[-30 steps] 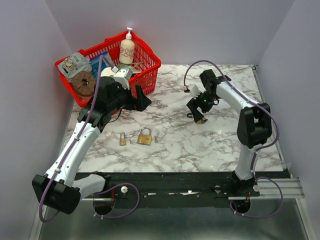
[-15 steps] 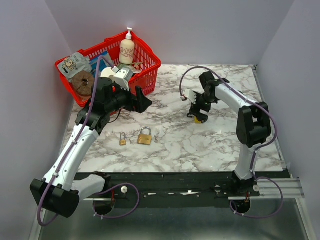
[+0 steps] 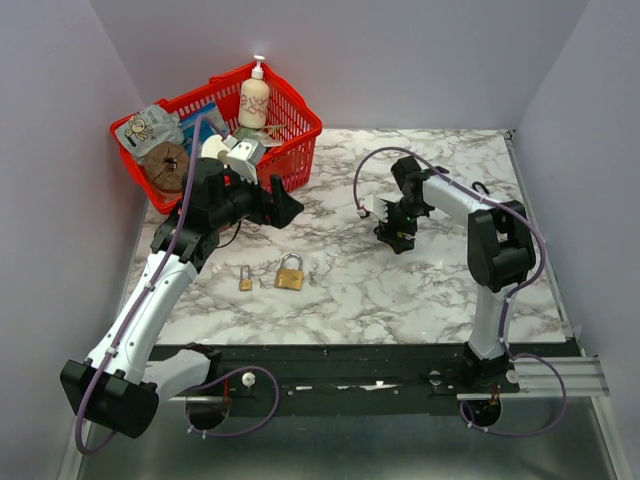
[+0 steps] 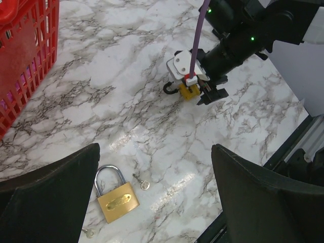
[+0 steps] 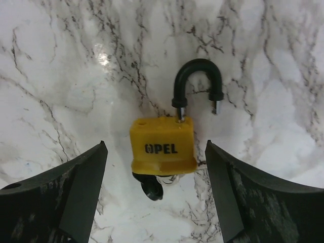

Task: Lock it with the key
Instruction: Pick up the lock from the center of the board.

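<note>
A yellow padlock [image 5: 163,148] marked OPEL lies on the marble table with its black shackle [image 5: 197,83] open. A key with a black head [image 5: 152,187] is in its underside. My right gripper [image 5: 155,144] is open, tips down, with one finger on each side of the padlock body, not touching it. The left wrist view shows the same padlock [image 4: 188,91] under the right gripper [image 4: 210,91]. In the top view the right gripper [image 3: 397,235] hides it. My left gripper [image 3: 285,205] is open and empty, held above the table.
A brass padlock [image 3: 290,274] and a smaller brass padlock [image 3: 245,279] lie at the table's front left. A small loose key [image 4: 139,182] lies beside the big one [image 4: 117,201]. A red basket [image 3: 290,150] with a bottle and packets stands at the back left.
My right gripper has turned and moved down over the yellow padlock, which it now covers in the top view. The left arm has barely shifted.
</note>
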`<state>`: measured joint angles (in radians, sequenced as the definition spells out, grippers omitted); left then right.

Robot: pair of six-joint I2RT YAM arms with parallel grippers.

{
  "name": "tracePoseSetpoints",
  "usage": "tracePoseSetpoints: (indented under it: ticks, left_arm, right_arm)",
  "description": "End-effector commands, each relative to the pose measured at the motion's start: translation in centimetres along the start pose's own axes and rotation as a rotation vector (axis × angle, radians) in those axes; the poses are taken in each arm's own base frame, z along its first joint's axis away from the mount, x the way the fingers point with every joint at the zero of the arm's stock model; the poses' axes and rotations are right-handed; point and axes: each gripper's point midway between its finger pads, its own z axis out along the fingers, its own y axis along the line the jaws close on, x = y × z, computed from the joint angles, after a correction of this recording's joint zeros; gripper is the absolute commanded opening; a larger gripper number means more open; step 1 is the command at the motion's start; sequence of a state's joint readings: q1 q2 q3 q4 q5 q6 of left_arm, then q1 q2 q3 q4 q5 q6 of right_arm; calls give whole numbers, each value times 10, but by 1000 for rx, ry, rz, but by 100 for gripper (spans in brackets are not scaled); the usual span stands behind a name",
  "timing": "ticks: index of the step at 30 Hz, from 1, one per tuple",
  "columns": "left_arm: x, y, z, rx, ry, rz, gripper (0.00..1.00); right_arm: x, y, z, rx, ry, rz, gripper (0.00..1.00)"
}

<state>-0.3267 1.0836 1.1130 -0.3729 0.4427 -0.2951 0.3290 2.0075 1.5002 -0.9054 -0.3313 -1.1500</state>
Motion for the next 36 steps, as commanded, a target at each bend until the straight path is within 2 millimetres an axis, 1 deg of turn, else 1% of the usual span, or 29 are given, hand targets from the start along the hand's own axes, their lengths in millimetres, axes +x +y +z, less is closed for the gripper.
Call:
tracePoseSetpoints:
  ticks: [1, 2, 4, 7, 8, 10, 11, 13, 14, 15, 16, 17, 18, 19, 20, 21, 22, 23, 24, 25, 26, 27, 28, 30, 32, 34, 35, 36]
  left_arm:
    - [-7, -3, -2, 21, -34, 29, 99]
    - [-7, -3, -3, 19, -35, 29, 99]
    - [-7, -1, -2, 16, -34, 27, 99]
    - [-6, -3, -4, 29, -33, 27, 99]
    - [-7, -3, -5, 30, -39, 29, 99]
    - [-7, -5, -6, 35, -40, 30, 99]
    - [-8, -7, -8, 43, -44, 35, 99]
    - [-7, -7, -9, 41, -45, 39, 99]
    - [-8, -8, -12, 46, -48, 52, 99]
    - [-7, -9, -13, 52, -48, 62, 99]
    - [-4, -11, -13, 68, -43, 69, 99]
    - [-4, -15, -17, 87, -55, 111, 99]
    - [-2, -21, -19, 128, -52, 137, 99]
    - [4, -21, -19, 140, -44, 159, 99]
    - [6, -24, -22, 159, -50, 198, 99]
    - [13, -33, -25, 234, -40, 292, 99]
    - [27, -32, -25, 267, -18, 362, 98]
    - [38, -36, -32, 307, 2, 412, 97]
    - [45, -36, -34, 348, -5, 564, 95]
    - [63, -44, -39, 442, 12, 630, 92]
    - [80, -48, -49, 494, 43, 682, 90]
    - [87, -50, -52, 531, 37, 768, 87]
    - [95, -49, -52, 554, 28, 856, 85]
    - [96, -57, -53, 581, -4, 937, 82]
    - [95, -65, -49, 602, -28, 1021, 80]
    - [94, -74, -45, 620, -34, 1080, 75]
    - [94, -73, -40, 604, -22, 1117, 74]
    - [98, -83, -39, 638, -27, 1138, 73]
  right_arm:
    - [-5, 5, 12, -9, -7, -51, 82]
    - [-4, 8, 14, -10, 2, -56, 79]
    - [-5, 7, 16, -2, 11, -58, 78]
    - [-5, 8, 20, 7, 15, -48, 69]
    - [-5, 8, 20, 8, 18, -45, 64]
    - [-4, 9, 22, 5, 23, -17, 59]
    - [-4, 9, 23, 6, 24, -15, 51]
    - [-2, 11, 21, 14, 30, -8, 43]
    - [-5, 12, 14, 25, 21, -11, 35]
    - [-9, 14, 9, 24, 6, -5, 32]
    - [-12, 24, 1, -7, -7, 10, 29]
    - [-31, 28, -11, -29, -80, 14, 26]
    - [-44, 33, -28, -35, -128, 38, 24]
    - [-51, 52, -41, -109, -149, 74, 23]
    - [-79, 59, -61, -153, -260, 80, 20]
    - [-92, 70, -79, -187, -315, 108, 18]
    - [-98, 94, -92, -274, -336, 147, 16]
    - [-115, 108, -106, -335, -418, 158, 13]
    - [-123, 119, -117, -368, -448, 172, 12]
    - [-128, 136, -131, -404, -467, 184, 11]
    - [-138, 149, -138, -449, -510, 183, 10]
    - [-141, 159, -142, -477, -521, 201, 9]
    - [-144, 170, -150, -498, -534, 200, 8]
    - [-154, 192, -158, -568, -554, 191, 6]
    - [-160, 214, -161, -630, -539, 201, 4]
    - [-163, 227, -162, -666, -532, 208, 3]
    - [-166, 235, -163, -682, -527, 192, 2]
    - [-168, 238, -164, -697, -527, 204, 1]
